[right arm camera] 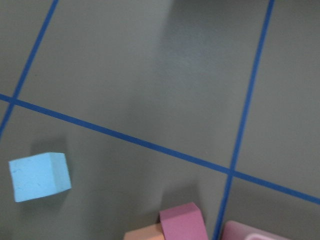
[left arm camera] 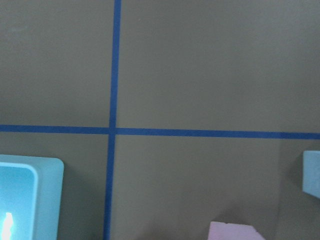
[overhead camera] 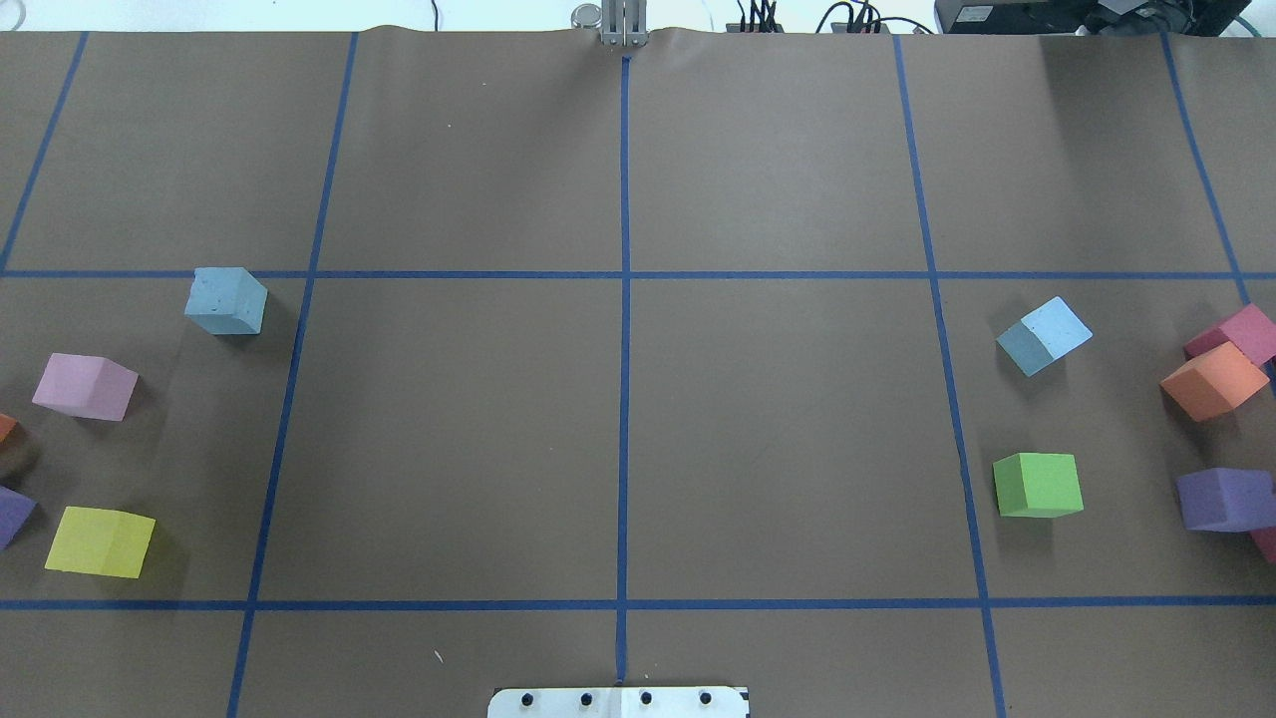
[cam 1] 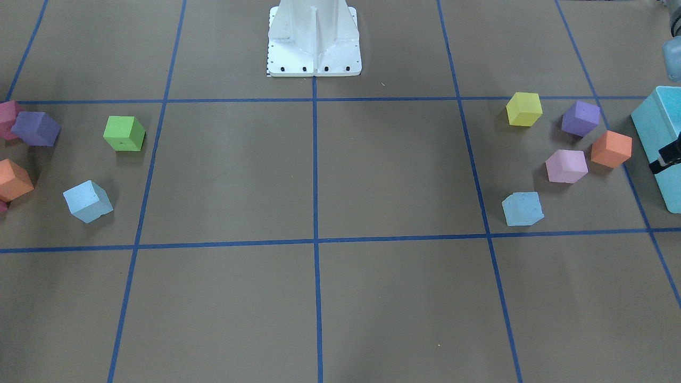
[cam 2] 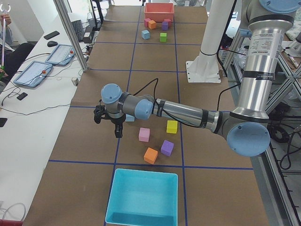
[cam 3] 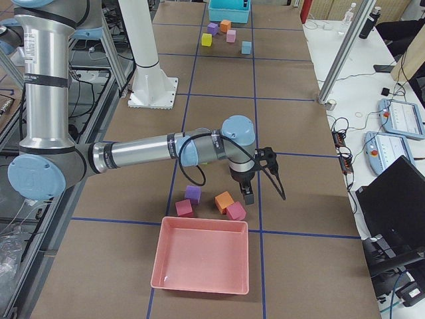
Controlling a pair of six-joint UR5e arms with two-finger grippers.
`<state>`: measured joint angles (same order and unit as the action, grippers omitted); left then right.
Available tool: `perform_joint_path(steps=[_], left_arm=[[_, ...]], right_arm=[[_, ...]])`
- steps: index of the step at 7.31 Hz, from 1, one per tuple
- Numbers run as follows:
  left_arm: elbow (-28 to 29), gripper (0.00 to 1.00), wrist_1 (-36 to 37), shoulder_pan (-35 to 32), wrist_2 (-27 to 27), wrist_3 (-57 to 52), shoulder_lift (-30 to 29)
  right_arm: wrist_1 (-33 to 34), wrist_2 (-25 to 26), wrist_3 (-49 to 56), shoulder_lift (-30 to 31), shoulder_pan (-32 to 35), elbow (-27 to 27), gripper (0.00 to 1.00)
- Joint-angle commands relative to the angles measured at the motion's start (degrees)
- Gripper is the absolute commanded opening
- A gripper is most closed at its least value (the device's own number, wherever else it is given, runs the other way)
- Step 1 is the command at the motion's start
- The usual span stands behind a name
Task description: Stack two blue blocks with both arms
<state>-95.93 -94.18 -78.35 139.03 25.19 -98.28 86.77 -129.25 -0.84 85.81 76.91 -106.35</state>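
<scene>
Jaws of left arm (cam 2: pixel 188 113): apart. They hang above surface (overhead camera: pixel 638 399), near left blue block (overhead camera: pixel 226 300). Jaws of right arm (cam 3: pixel 139 153): apart too; beside orange cube (cam 3: pixel 224 201). Right blue block (overhead camera: pixel 1044 335) lies near green cube (overhead camera: pixel 1038 485). Blue blocks well apart, unstacked.

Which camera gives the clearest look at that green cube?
The overhead exterior view: the green cube sits large and unobstructed. Front-facing shows the cube nearly as well; exterior left only as a tiny far speck; the rest miss it.
</scene>
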Motion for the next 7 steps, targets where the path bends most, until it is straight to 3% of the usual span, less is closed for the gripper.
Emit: perform_joint_path(steps=[1,2,3,5,6,7], left_arm=[[-1.1,1.0,-0.3,8.96,-0.34,13.51,-6.37],[-1.01,1.0,-0.48,12.83,-0.78,19.05,-8.57],[-1.1,1.0,-1.09,17.13,-5.04,21.98,-9.72],[-0.49,1.0,-4.42,20.24,-6.05,24.2,-9.65],[-0.48,1.0,-4.44,21.47,-6.75,24.99,-9.64],[-0.22,1.0,-4.61,22.18,-8.76,24.91,-9.47]], right_arm=[[1.91,3.74,-4.51,-6.08,-9.83,0.18,1.0],[2.0,4.09,-4.61,-6.96,-12.11,0.0,1.0],[2.18,4.36,-4.61,-8.89,-15.35,1.48,1.0],[1.83,3.83,-5.05,-8.12,-16.43,2.63,1.0],[0.61,4.18,-5.23,-6.46,-17.22,2.81,0.95],[-4.63,4.44,-8.01,-4.44,-18.19,3.33,0.92]])
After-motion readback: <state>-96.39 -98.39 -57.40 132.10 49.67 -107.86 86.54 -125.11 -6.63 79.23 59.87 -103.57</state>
